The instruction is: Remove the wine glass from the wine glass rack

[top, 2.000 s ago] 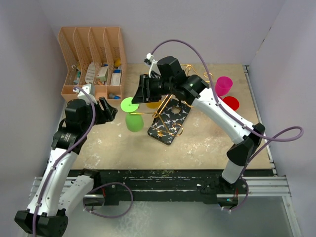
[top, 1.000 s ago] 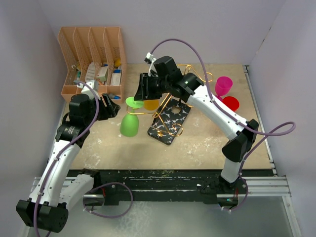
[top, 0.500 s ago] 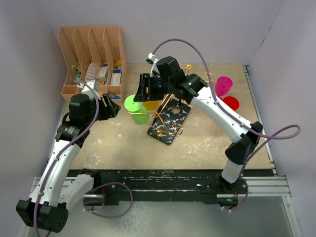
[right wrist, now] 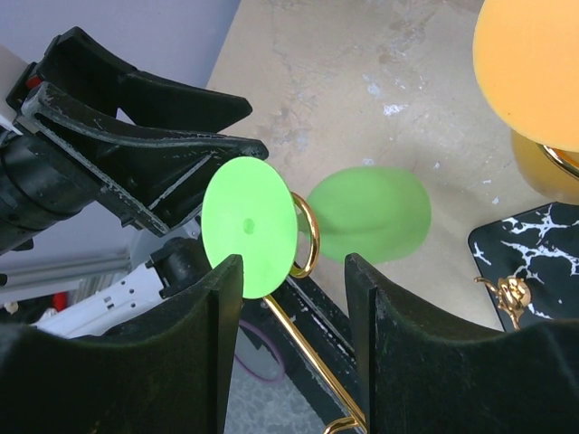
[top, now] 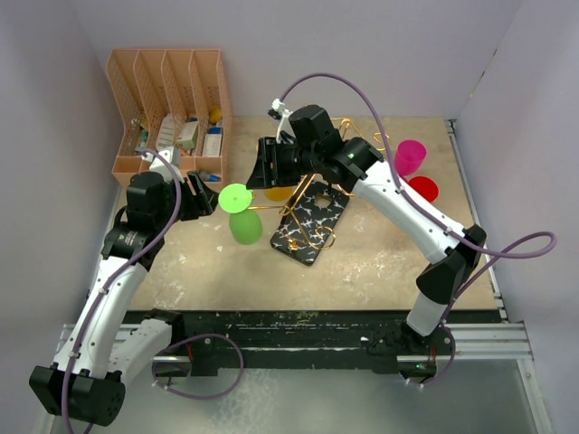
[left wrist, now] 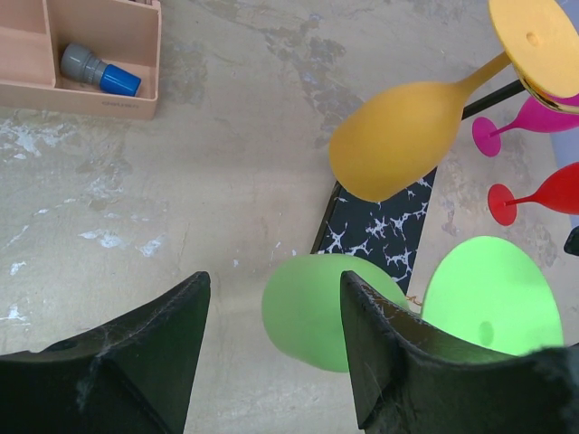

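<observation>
The right gripper (right wrist: 294, 264) has its fingers apart, closed on nothing. Just past their tips, the lime-green plastic wine glass (right wrist: 366, 226) hangs upside down, its stem through an end curl of the gold wire wine glass rack (top: 303, 231) on its black marble-look base. The glass's bowl is clearly outlined. The left gripper (left wrist: 273, 285) faces the glass from the opposite side, its jaws spread and empty, near the bowl but not touching it. An orange plastic wine glass (left wrist: 398, 140) hangs from a neighbouring arm. A pink plastic wine glass (top: 409, 155) and a red plastic wine glass (top: 422, 188) sit to the rack's right. A peach plastic file organiser (top: 122, 108) stands at the back left.
</observation>
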`<state>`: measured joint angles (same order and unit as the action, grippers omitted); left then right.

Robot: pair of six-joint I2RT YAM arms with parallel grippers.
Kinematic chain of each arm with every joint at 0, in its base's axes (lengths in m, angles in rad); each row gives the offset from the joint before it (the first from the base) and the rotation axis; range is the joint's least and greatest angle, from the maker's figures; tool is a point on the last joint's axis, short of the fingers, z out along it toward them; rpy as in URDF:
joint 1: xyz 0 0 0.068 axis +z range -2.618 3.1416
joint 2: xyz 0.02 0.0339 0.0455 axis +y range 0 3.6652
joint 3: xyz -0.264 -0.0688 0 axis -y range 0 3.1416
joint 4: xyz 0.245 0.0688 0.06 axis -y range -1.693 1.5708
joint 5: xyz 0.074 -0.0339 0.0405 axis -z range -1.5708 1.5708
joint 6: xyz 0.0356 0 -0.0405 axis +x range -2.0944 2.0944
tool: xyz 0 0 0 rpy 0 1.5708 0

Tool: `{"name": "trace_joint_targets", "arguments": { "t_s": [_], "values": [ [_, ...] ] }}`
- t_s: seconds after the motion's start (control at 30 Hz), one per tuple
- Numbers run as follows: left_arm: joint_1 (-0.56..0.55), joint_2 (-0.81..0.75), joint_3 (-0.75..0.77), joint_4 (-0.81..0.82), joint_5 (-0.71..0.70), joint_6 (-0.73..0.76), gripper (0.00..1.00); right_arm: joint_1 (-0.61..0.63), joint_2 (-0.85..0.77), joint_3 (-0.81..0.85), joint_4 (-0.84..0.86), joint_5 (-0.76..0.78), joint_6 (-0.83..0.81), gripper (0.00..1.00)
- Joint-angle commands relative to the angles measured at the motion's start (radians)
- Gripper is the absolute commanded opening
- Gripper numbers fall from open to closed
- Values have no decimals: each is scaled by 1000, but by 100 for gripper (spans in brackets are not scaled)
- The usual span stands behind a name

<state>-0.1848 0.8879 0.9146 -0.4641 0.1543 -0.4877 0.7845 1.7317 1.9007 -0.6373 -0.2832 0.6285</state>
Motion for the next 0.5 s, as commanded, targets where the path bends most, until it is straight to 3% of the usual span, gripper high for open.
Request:
{"name": "trace_joint_targets", "arguments": {
  "t_s": [0.0, 0.47],
  "values": [
    [-2, -14, 7, 42, 12, -5, 63, -1, 1, -6, 45, -41, -9, 51],
    [-2, 19, 23, 60, 41, -8, 62, -2, 8, 8, 46, -68, -5, 45]
  ]
}}
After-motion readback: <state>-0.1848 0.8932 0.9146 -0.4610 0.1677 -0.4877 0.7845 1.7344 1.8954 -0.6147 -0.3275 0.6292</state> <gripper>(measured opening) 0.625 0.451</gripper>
